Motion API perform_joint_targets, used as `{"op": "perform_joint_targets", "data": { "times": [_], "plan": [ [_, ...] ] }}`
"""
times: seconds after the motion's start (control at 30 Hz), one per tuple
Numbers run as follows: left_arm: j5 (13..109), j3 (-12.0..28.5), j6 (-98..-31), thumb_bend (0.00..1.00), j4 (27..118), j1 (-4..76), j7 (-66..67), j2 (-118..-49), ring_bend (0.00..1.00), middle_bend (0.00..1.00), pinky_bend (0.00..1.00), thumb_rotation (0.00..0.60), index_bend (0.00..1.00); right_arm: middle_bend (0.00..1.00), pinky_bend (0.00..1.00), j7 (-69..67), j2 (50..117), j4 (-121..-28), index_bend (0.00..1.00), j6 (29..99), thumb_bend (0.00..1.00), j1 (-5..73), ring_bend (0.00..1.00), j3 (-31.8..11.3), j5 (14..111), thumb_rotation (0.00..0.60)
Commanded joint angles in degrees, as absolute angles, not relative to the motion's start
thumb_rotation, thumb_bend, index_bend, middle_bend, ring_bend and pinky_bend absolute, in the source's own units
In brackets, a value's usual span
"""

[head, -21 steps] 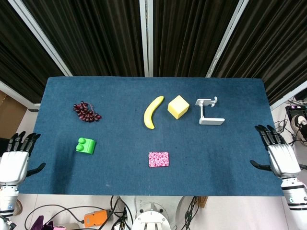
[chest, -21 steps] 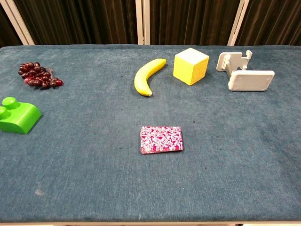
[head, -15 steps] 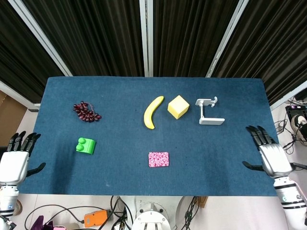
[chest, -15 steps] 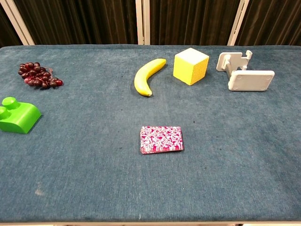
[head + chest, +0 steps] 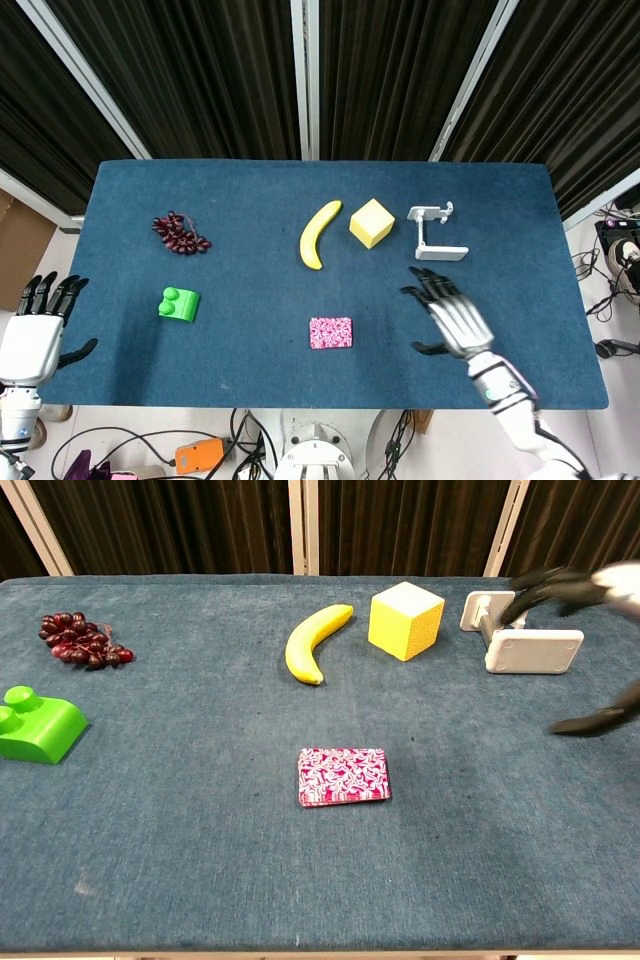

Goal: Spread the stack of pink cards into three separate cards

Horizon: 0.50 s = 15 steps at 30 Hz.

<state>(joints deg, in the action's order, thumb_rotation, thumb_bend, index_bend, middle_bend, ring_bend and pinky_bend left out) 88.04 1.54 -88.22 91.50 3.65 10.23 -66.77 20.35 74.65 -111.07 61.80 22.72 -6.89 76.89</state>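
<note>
The stack of pink patterned cards (image 5: 331, 332) (image 5: 343, 776) lies flat near the front middle of the blue table, as one neat pile. My right hand (image 5: 452, 316) (image 5: 585, 590) hovers over the table to the right of the stack, fingers spread, holding nothing; it is blurred in the chest view. My left hand (image 5: 35, 335) stays off the table's left front corner, fingers apart and empty. It does not show in the chest view.
A banana (image 5: 318, 234), a yellow cube (image 5: 371, 222) and a white stand (image 5: 434, 235) lie behind the stack. Dark grapes (image 5: 179, 233) and a green block (image 5: 180, 304) sit at the left. The table's front edge (image 5: 300, 404) runs some way below the cards.
My right hand has swept left from the table's right edge to a spot over the table right of the cards. The left hand and the cards have not moved.
</note>
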Motion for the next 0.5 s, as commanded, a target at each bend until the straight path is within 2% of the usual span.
{"op": "perform_joint_targets", "data": {
  "times": [0.03,0.23,0.5],
  "plan": [
    [88.0,1.5,-88.1,0.08,91.5,3.6,10.2,-66.8,0.02,0.12,0.05,0.6,0.13,0.04,0.13,29.1,82.7,-110.8,0.31,57.8,0.26,28.5,0.0,-9.5,67.7,0.6],
    [87.6,1.5,-88.2,0.08,90.9,3.4,9.7,-66.8,0.02,0.12,0.05,0.6,0.13,0.05,0.13,38.2,90.5,-107.8,0.33,57.0,0.26,34.2,0.0,-10.1,57.5,0.6],
    [87.6,1.4,-88.1,0.08,90.0,3.2,8.8,-67.0,0.02,0.12,0.05,0.6,0.13,0.05,0.12,44.1,97.7,-103.3,0.36,59.2,0.26,38.8,0.0,-9.5,50.7,0.6]
  ]
}}
